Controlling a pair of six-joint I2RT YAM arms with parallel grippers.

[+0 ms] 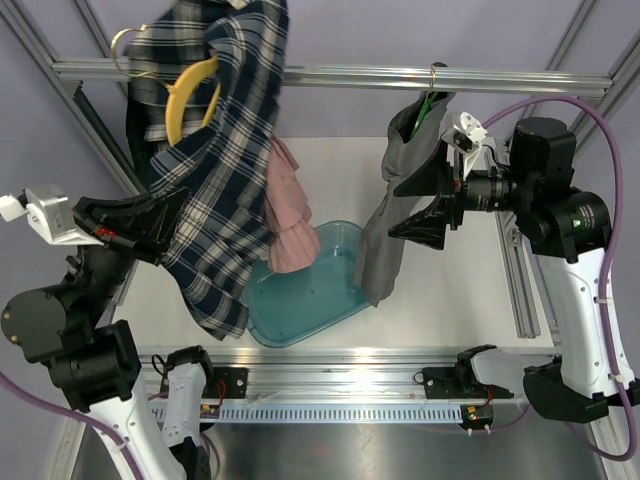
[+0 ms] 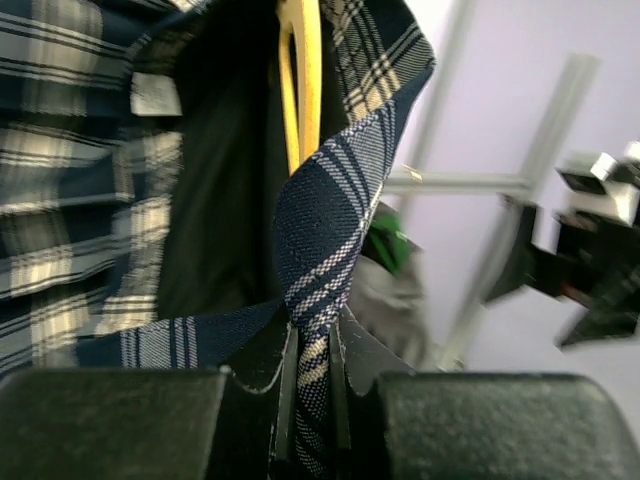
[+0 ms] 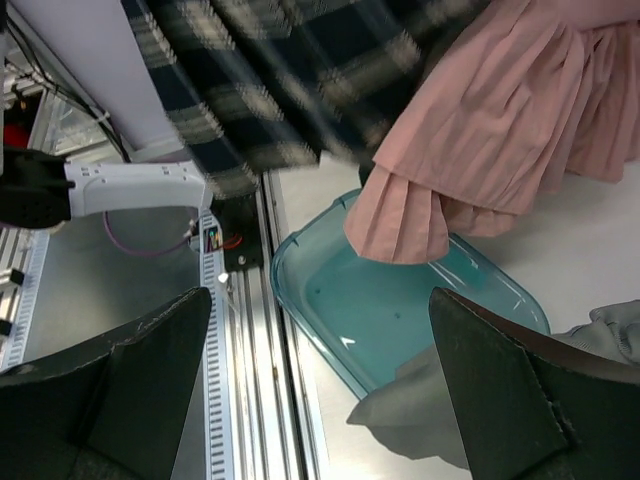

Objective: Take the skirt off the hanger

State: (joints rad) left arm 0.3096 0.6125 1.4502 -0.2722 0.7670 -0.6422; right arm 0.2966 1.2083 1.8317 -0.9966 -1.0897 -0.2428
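Left pincer (image 2: 312, 375) clamped on a fold of plaid skirt (image 2: 330, 210); skirt draped over yellow hanger (image 1: 190, 95) off the rail, in front of its left end; right pincer (image 3: 320, 300) wide open, empty; cloth judged soft, light, floppy; best held at waistband beside hanger.

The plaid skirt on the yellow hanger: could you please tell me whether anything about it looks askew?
Yes. The plaid skirt hangs lopsided: the yellow hanger sits tilted, showing through the open waist, and the left gripper is shut on a fold of the cloth, so it drapes stretched to one side.
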